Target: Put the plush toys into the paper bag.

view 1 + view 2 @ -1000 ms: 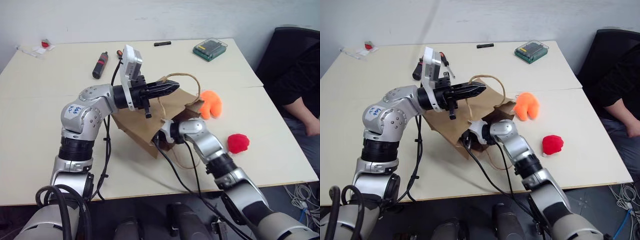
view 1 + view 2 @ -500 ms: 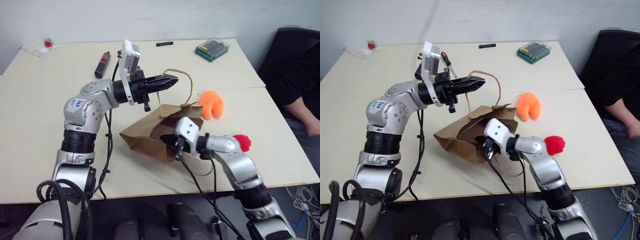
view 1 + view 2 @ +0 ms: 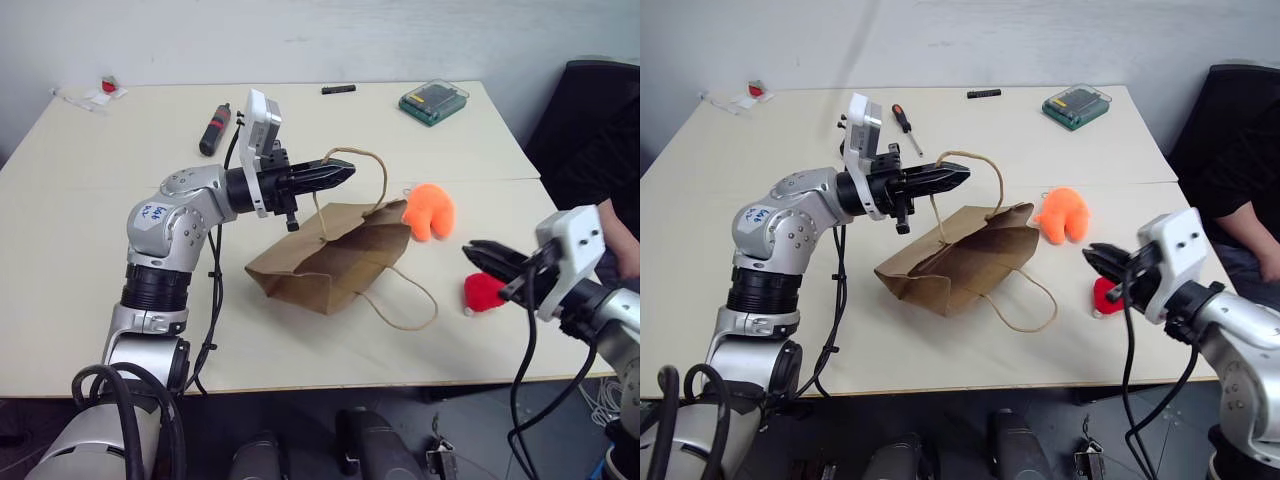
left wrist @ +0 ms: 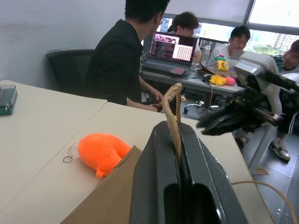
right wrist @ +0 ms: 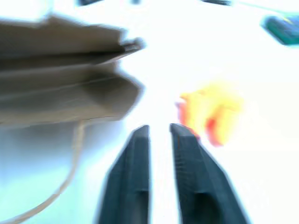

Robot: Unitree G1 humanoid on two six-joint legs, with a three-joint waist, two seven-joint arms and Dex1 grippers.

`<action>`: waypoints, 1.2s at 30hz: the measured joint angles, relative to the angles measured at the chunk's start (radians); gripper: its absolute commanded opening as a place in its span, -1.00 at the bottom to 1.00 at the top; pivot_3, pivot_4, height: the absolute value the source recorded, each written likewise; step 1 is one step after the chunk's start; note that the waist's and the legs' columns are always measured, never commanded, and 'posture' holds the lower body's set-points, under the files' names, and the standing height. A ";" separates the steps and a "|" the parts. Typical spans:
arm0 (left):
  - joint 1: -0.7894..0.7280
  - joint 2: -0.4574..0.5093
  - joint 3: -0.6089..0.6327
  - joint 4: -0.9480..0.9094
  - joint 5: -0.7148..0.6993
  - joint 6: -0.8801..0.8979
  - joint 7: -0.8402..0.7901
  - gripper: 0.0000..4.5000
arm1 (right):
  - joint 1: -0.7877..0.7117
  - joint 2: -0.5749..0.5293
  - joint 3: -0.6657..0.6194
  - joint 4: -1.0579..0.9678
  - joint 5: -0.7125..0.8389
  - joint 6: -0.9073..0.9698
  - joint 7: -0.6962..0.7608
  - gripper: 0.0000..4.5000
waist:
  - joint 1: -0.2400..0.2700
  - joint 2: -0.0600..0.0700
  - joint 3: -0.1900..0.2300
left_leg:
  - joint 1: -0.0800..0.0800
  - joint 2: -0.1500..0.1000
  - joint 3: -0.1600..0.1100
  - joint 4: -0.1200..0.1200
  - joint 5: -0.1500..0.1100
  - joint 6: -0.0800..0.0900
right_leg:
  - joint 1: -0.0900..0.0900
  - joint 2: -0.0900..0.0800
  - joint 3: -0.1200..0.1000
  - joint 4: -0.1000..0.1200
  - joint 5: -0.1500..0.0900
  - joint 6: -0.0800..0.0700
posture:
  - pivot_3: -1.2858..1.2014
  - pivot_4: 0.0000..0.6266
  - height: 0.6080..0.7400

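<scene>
Head stereo pair: the table (image 3: pixel 90 240) is viewed from above, facing forward and down; the 2 eyes share the paper bag (image 3: pixel 330 262) and both arms. Left wrist view: aimed level across the table, close behind the bag's handle (image 4: pixel 174 112). Right wrist view: aimed near the orange toy (image 5: pixel 212 114).

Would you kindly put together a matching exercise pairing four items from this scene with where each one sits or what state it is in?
Items:
1. orange plush toy
2. red plush toy
3. paper bag
4. green case

Places or states:
A. at the far edge of the table
B. one cord handle pinched in the shut left end effector
C. on the table just past the bag's mouth
D. on the table right beside the right end effector

Pairs: 1-C, 2-D, 3-B, 4-A
</scene>
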 measured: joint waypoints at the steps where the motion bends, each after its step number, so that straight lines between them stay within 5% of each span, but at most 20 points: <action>1: 0.000 -0.003 -0.002 -0.002 0.001 0.000 0.000 -1.00 | -0.026 0.001 -0.003 0.020 -0.001 0.012 -0.025 -0.12 | 0.000 0.000 0.000 | 0.000 0.000 0.000 0.000 0.000 0.000 | 0.000 0.000 0.000 0.000 0.000 0.000 | 0.03 -0.52 1.00; 8: 0.008 -0.012 -0.010 -0.010 0.016 -0.011 -0.003 -1.00 | -0.317 0.050 0.252 0.473 -0.135 -0.124 -0.191 0.94 | -0.012 0.001 0.000 | -0.001 0.000 0.003 -0.004 0.001 0.000 | -0.003 0.000 0.001 -0.001 0.000 0.000 | 0.03 -0.52 1.00; 15: 0.010 -0.011 -0.004 -0.012 0.020 -0.013 0.002 -1.00 | -0.575 0.128 0.358 1.001 -0.273 -0.302 -0.327 0.97 | -0.018 0.001 0.001 | -0.003 0.000 0.008 -0.006 0.001 0.001 | -0.009 -0.001 0.004 0.000 0.000 0.000 | 0.03 -0.52 1.00; 21: 0.012 -0.010 0.000 -0.018 0.020 -0.013 0.014 -1.00 | -0.661 0.169 0.341 1.242 -0.275 -0.423 -0.360 0.23 | -0.026 0.001 0.001 | -0.004 0.000 0.009 -0.006 0.002 0.000 | -0.011 -0.001 0.005 0.002 0.000 0.000 | 0.03 -0.52 1.00; 29: 0.013 -0.008 0.004 -0.018 0.020 -0.013 0.015 -1.00 | -0.600 0.169 0.334 1.150 -0.238 -0.441 -0.323 -0.97 | -0.038 0.002 0.001 | -0.004 0.000 0.009 -0.006 0.002 -0.001 | -0.012 -0.001 0.005 0.005 0.000 0.000 | 0.03 -0.52 1.00; 36: 0.017 -0.008 0.005 -0.018 0.019 -0.012 0.012 -1.00 | -0.338 0.005 0.180 0.617 -0.087 -0.187 -0.278 -0.99 | -0.026 0.008 0.004 | -0.008 0.000 0.008 -0.006 0.002 -0.001 | -0.015 -0.001 0.005 0.004 0.000 0.000 | 0.03 -0.52 1.00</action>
